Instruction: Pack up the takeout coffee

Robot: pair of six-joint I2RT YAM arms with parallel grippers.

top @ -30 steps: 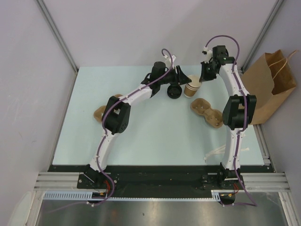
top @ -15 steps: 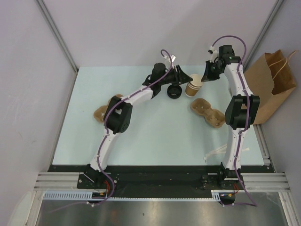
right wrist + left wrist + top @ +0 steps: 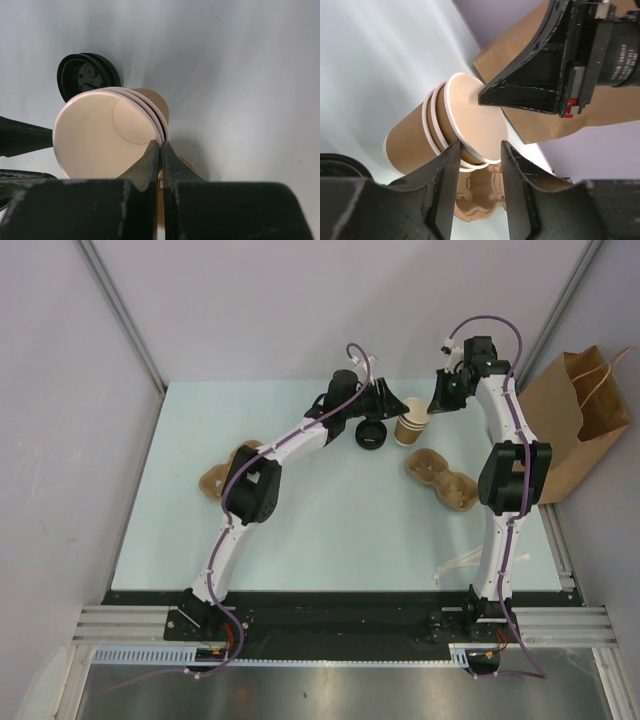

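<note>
Upright, kraft takeout coffee, rolled cream rim, left gripper open astride, right gripper closed

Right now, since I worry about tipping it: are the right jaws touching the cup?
Touching. In the right wrist view the right gripper has its jaws shut on the rim of the cup.

I see: black lid on table | pulp tray right | another tray left | paper bag far right
</note>
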